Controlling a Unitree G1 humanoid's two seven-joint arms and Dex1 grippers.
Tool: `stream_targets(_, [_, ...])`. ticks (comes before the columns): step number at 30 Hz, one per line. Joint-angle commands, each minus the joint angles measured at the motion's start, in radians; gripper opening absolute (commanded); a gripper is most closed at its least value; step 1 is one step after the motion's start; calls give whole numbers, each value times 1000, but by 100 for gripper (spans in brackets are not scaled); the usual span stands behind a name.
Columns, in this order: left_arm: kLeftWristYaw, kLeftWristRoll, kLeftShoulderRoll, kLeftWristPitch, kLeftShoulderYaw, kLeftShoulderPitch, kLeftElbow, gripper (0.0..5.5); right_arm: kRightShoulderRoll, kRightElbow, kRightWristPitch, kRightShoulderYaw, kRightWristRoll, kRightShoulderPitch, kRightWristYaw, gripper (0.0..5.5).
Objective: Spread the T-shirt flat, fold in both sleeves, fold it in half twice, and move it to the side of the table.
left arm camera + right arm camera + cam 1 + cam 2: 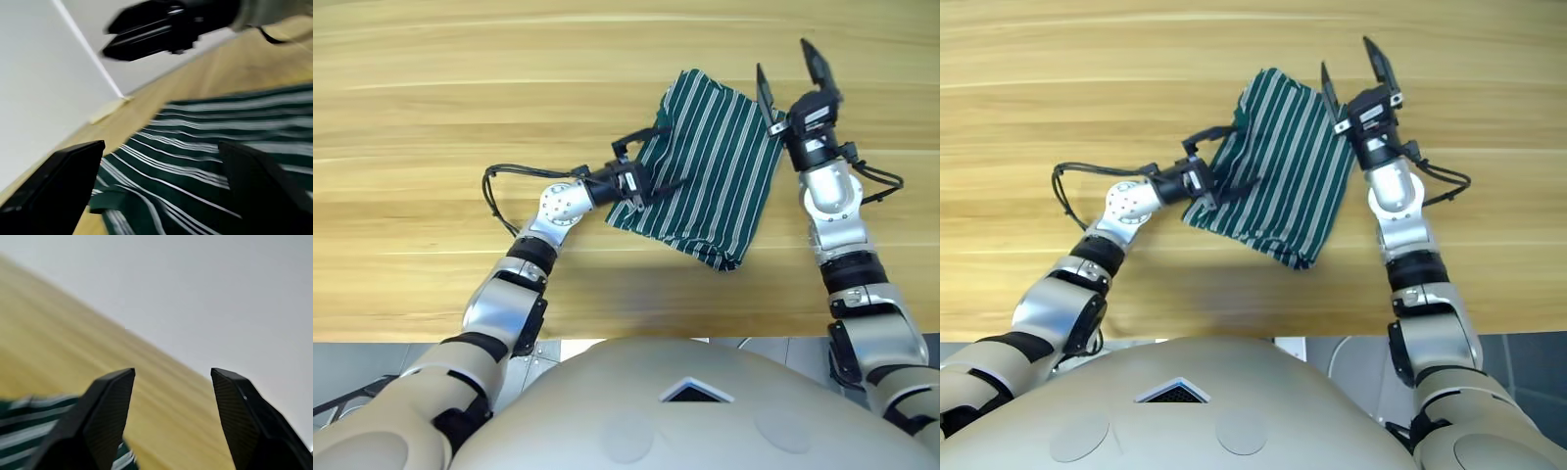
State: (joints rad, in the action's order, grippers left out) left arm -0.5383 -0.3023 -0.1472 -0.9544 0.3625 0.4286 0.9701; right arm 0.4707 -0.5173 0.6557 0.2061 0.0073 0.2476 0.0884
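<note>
On the table (431, 117), about mid-way across, lay one folded shirt (715, 176). It looked soft and light and likely to slump, so best pinched at a folded edge through all layers. At its left edge the left gripper (649, 162) sat spread wide, gripping nothing. Farther back, by the far right corner, the right gripper (791, 76) was also wide open and empty. Two grippers in all.

From the head we look steeply down on the worktop (431, 98); both wrist cameras sit close, sharing the T-shirt (205, 147).
</note>
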Motion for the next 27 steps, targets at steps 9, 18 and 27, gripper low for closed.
stream_targets(9, [487, -270, -222, 218, 25, -26, -11, 432, -27, 23, -1, -14, -185, 12, 29, 288])
stream_targets(18, [419, -71, -168, 364, -20, -339, -288, 432, 57, 140, -7, -31, -324, -132, 31, 288])
stream_targets(27, [289, 147, -146, 560, -81, -482, -825, 432, 52, 195, -30, -43, -368, -152, 25, 288])
